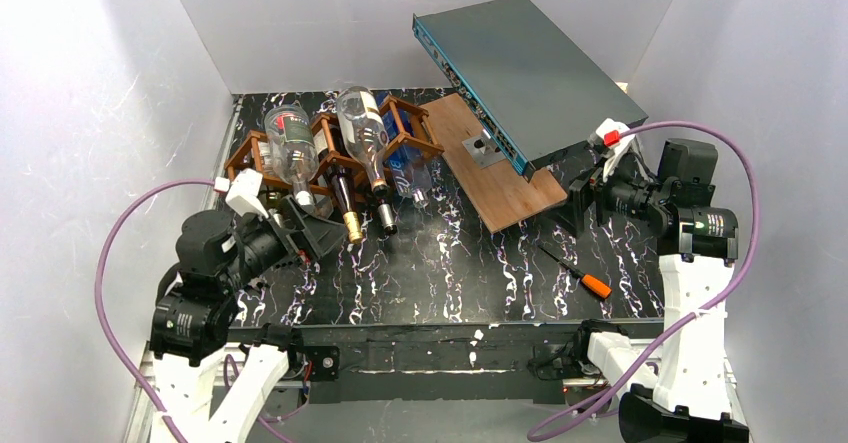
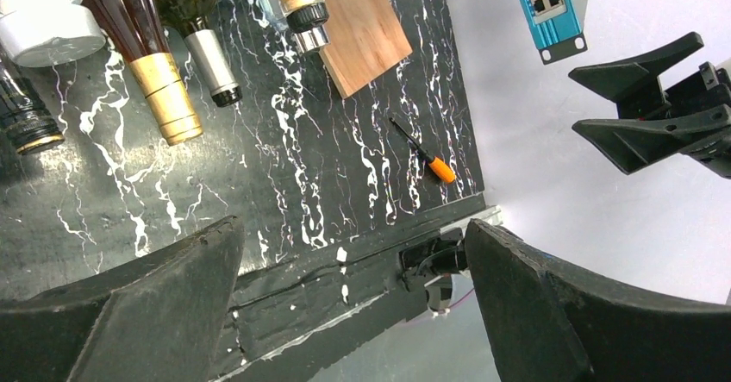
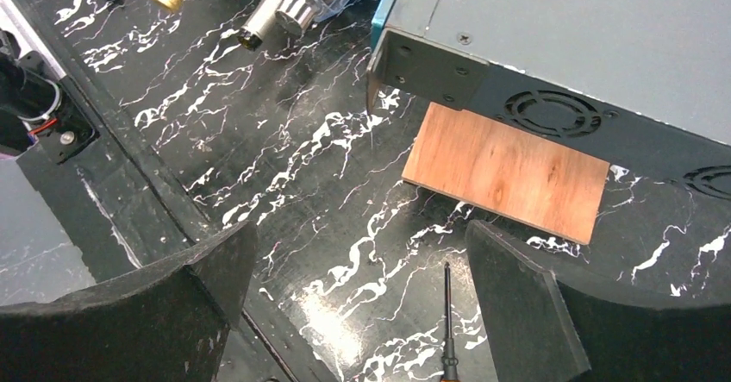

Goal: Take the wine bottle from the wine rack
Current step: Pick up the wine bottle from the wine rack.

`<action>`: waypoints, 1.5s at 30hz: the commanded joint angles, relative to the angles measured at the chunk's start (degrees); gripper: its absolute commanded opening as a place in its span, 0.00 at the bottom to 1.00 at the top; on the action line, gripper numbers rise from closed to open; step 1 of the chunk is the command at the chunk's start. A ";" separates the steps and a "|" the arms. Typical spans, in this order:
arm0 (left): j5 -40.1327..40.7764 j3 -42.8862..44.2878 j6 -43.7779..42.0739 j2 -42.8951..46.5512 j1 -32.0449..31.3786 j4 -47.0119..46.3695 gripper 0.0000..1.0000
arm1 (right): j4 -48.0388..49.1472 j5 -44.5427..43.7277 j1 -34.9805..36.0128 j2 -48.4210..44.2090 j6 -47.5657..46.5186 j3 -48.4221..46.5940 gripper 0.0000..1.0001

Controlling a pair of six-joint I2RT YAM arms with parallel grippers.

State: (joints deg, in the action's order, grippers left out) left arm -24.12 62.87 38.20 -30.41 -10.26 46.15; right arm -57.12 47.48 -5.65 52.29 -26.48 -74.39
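Holds nothing, left and right jaws spread wide. Risks dragging neighbouring bottles [image 1: 290,141] off the wine rack [image 1: 243,156] by pulling the wine bottle [image 1: 345,203] crookedly.

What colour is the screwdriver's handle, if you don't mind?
The screwdriver handle is orange, clearest in the left wrist view.

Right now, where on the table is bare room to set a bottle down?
The widest bare patch lies between the bottle necks and the screwdriver, in front of the wooden board. Crowded: back left around the wine rack, back right under the network switch.
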 commanded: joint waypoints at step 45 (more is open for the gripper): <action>35.69 7.14 -15.13 -28.15 -0.75 -5.54 0.88 | 2.57 4.58 -1.45 5.32 0.44 4.96 1.00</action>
State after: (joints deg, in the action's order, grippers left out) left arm 7.31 74.11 24.01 -60.75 -10.90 45.25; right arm -56.49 50.78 -6.48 58.87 -26.74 -70.28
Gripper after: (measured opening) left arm 0.895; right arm 1.000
